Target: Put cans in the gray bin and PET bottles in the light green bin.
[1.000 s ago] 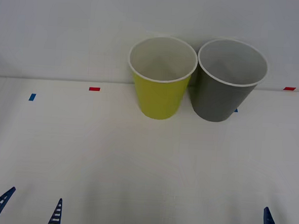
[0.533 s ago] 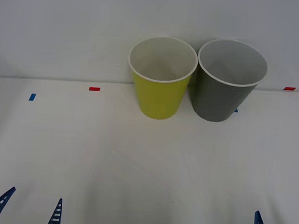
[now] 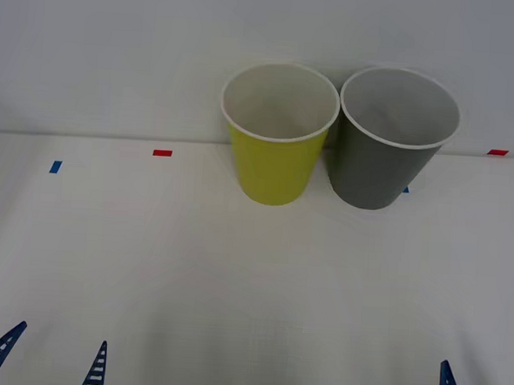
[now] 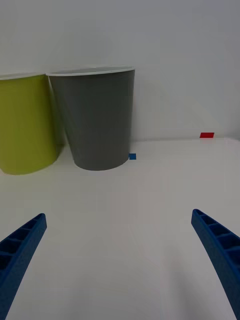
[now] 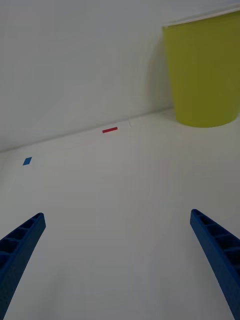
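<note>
Currently the gray bin (image 3: 391,148) stands at the far tabletop (image 3: 235,270) edge, the light green bin (image 3: 276,141) touching its left side, so either drop is reachable. Left hand (image 3: 50,363) and right hand (image 4: 120,260) hover near of it, fingers apart, holding nothing. Can whereabouts: cannot tell.

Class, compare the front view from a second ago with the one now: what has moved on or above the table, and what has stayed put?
The right gripper shifted: its visible finger at the front view's near edge moved slightly toward the robot's left. It is open and holds nothing. The left gripper, the light green bin and the gray bin stayed as they were.
</note>
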Controlling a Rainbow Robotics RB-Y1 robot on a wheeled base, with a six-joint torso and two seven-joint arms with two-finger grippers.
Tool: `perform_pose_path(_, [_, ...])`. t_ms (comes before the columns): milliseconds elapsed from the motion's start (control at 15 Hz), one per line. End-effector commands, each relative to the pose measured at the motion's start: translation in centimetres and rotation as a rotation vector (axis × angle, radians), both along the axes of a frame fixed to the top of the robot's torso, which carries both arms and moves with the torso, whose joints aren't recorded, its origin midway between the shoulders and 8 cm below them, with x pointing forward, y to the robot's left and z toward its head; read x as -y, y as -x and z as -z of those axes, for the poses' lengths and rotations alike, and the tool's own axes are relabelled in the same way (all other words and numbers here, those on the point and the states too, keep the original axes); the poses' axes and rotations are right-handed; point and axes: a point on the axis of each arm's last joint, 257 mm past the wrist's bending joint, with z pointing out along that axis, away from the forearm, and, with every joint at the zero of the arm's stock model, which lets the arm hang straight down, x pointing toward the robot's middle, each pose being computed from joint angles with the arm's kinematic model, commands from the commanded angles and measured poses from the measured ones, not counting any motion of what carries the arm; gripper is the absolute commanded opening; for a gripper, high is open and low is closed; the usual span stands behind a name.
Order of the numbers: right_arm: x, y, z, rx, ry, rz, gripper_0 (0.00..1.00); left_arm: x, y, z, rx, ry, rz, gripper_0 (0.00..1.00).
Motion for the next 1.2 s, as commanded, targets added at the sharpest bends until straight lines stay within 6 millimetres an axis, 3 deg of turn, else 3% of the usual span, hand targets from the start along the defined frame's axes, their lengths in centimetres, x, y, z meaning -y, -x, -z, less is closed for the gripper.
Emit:
perform_pose_path(67, [0.05,0.02,-0.11,0.004,0.005,0.003,1.00,0.00,0.00,0.00,0.000,0.000,0.000,1.00])
perform_pose_path(1200, [0.05,0.02,-0.11,0.004,0.005,0.003,1.00,0.00,0.00,0.00,0.000,0.000,0.000,1.00])
